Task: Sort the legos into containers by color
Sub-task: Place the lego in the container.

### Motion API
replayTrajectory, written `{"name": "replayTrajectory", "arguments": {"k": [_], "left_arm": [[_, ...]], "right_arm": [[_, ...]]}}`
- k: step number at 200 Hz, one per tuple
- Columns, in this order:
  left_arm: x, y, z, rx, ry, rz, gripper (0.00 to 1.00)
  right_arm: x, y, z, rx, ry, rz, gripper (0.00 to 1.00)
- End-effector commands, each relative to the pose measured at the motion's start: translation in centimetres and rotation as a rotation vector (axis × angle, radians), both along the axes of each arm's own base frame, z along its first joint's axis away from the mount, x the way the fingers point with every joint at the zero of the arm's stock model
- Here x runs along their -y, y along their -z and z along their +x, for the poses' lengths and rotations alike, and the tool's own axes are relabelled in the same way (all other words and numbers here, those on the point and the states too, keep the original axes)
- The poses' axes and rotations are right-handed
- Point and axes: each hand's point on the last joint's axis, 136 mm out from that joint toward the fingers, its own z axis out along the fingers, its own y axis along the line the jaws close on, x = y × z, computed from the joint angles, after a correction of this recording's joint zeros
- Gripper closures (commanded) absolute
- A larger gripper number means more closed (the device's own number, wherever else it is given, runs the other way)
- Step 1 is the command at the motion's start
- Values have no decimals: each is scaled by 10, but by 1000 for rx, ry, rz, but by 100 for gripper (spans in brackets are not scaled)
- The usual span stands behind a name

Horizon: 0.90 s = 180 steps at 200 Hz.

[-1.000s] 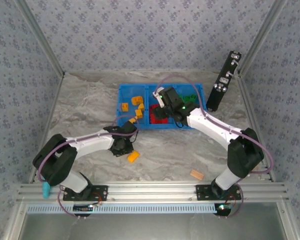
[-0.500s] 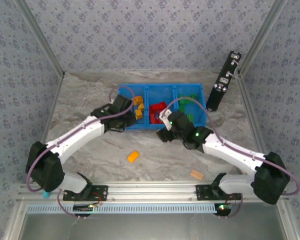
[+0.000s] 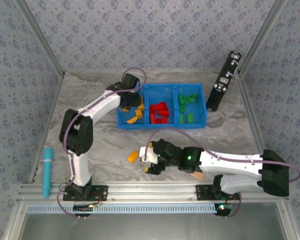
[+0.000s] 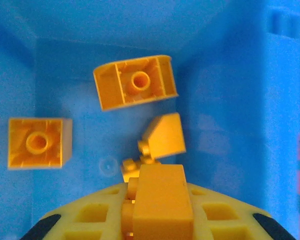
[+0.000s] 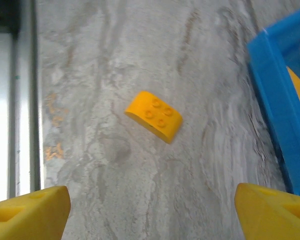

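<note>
While the left gripper (image 3: 130, 98) hangs over the left compartment of the blue tray (image 3: 161, 125), the right gripper (image 3: 146, 161) sits low over the table (image 3: 230, 135) near its front edge. Seen from the left wrist, the left jaws are clamped on an orange brick (image 4: 162, 200), held above the compartment floor, where at least four more orange bricks (image 4: 135, 82) lie.

From above, the tray stands at the far middle of the table. It has orange pieces in its left compartment, red bricks (image 3: 160, 112) in the middle one and green bricks (image 3: 188, 118) in the right one.

A loose brick (image 3: 133, 156), orange, lies on the table outside the tray, just beside the right gripper. Seen from the right wrist, that gripper's jaws stand wide apart and hold nothing. The loose brick lies studs up on the marble ahead of the fingertips (image 5: 30, 215), and a tray corner shows at the right.

A tan block (image 3: 196, 175) lies partly under the right arm. A teal cylinder (image 3: 47, 170) lies at the left edge, and a black device (image 3: 223, 82) stands at the far right.
</note>
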Motion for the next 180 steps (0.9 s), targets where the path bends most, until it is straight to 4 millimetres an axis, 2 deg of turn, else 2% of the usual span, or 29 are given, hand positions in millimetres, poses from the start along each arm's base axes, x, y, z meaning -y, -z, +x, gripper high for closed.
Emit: {"name": "replayTrajectory", "arguments": {"k": [1, 24, 43, 62, 104, 126, 144, 180], "left_arm": [[10, -12, 14, 29, 50, -14, 77], [11, -7, 15, 17, 54, -12, 61], [7, -17, 14, 38, 57, -9, 53], [5, -42, 12, 83, 84, 2, 43], [-12, -107, -3, 179, 98, -36, 38], [-34, -147, -17, 243, 75, -83, 37], [-54, -170, -35, 288, 79, -96, 35], [-112, -169, -92, 251, 44, -18, 34]], "right_arm": [[-7, -6, -15, 72, -154, -15, 12], [-13, -3, -19, 138, -244, -37, 9], [-23, 7, -12, 201, -311, -82, 9], [-38, 11, -7, 181, -370, -94, 10], [-65, 29, 1, 140, -444, -126, 11], [-74, 42, 6, 114, -481, -157, 11], [-77, 57, 12, 119, -516, -221, 12], [-77, 74, 23, 87, -559, -287, 13]]}}
